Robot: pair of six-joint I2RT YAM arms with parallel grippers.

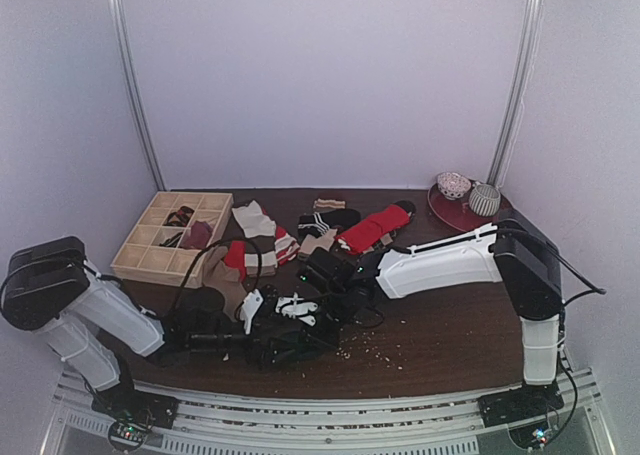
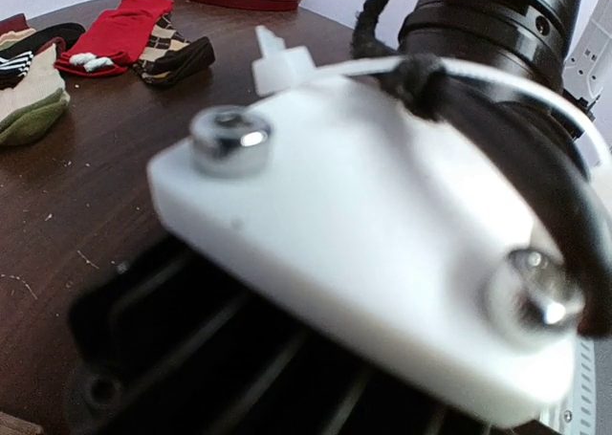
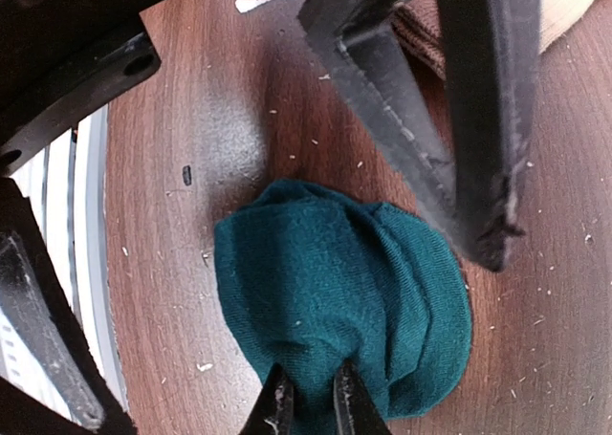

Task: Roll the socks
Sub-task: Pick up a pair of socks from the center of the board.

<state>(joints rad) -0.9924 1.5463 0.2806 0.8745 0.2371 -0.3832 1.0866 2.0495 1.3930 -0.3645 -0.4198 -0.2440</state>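
Observation:
A dark teal sock [image 3: 335,282] lies bunched into a rounded bundle on the brown table. My right gripper [image 3: 313,399] is shut, its two thin fingertips pinching a fold at the bundle's near edge. A wide black finger [image 3: 459,129] of the left gripper hangs just above and beside the bundle. In the top view both grippers meet at the table's front centre, left [image 1: 285,337] and right [image 1: 325,300], and hide the teal sock. The left wrist view is filled by the right arm's white wrist plate [image 2: 382,253]; the left jaws are hidden. A black argyle sock [image 2: 172,54] lies far back.
Loose socks lie at mid-table: a red one [image 1: 372,228], striped and cream ones [image 1: 262,233]. A wooden divided box [image 1: 172,237] stands back left with socks in it. A red plate [image 1: 450,215] with patterned crockery sits back right. Crumbs dot the front of the table.

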